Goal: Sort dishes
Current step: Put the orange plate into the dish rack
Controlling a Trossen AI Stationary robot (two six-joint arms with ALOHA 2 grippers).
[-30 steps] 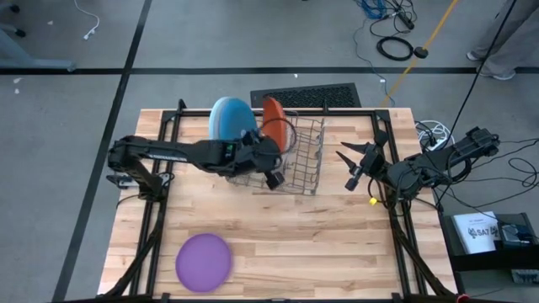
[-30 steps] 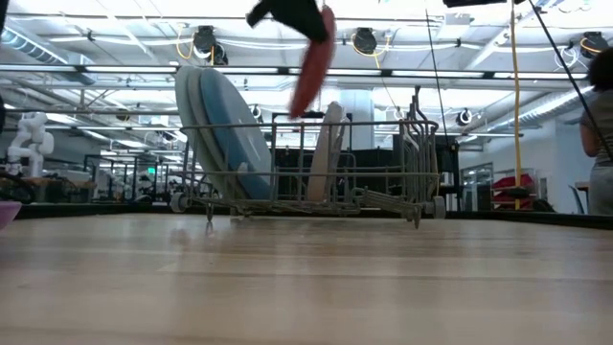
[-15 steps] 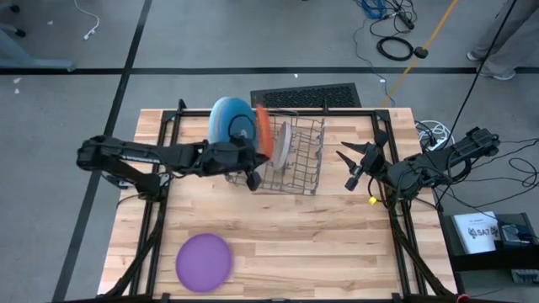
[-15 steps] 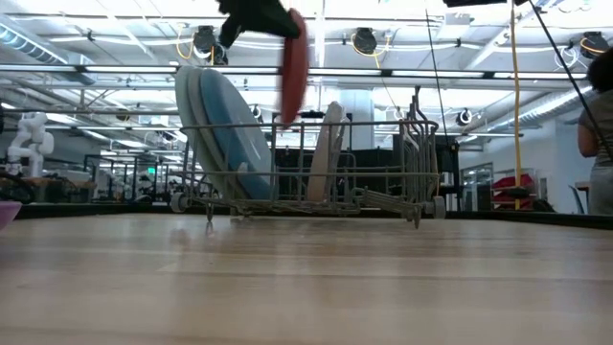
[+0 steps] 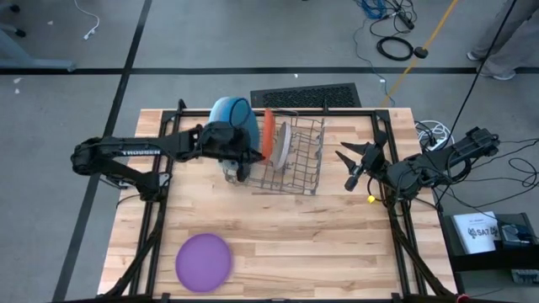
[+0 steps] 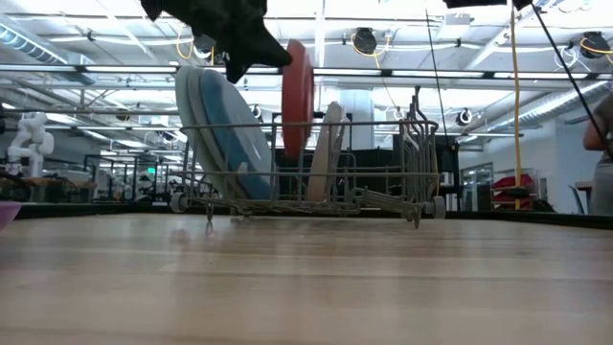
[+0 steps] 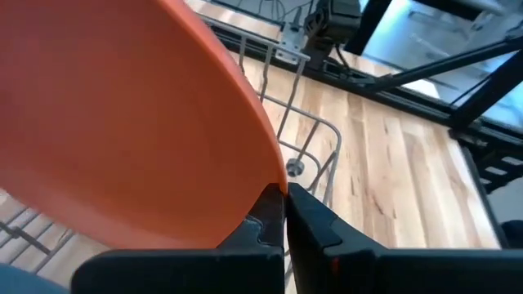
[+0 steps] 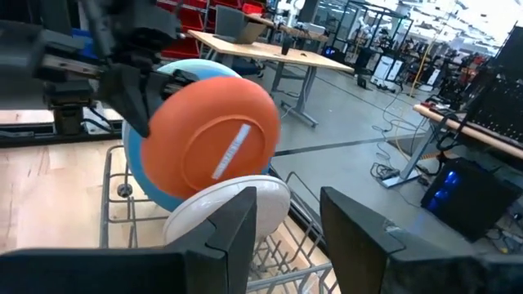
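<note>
Grey wire dish rack [image 5: 295, 156] sits at the far middle of the wooden table [image 5: 337, 244], already holding large light blue plates [image 6: 225, 129] leaning at its left end and an off-white plate [image 6: 329, 149] standing on edge further right. Left gripper [image 5: 249, 158] hangs above the rack's left part, fingers clamped on the rim of the orange plate [image 5: 268, 135]; the plate is upright on edge, lower part down inside the rack wires, in the gap between the blue plates and the off-white one. In the left wrist view the orange plate [image 7: 122, 122] fills the left part of the frame and blocks part of the rack behind it, the two fingers pinched on its edge. Right gripper [image 5: 354, 164] waits at the right side of the table, fingers spread apart, empty, pointing toward the rack. Purple plate [image 5: 203, 261] lies flat near the front left, well apart from the rack. Compared with a second ago, the orange plate was tilted and high above the rack; now it is vertical and lower, shifted left toward the blue plates, and the left arm has pulled back leftward. Right arm and purple plate unchanged.
</note>
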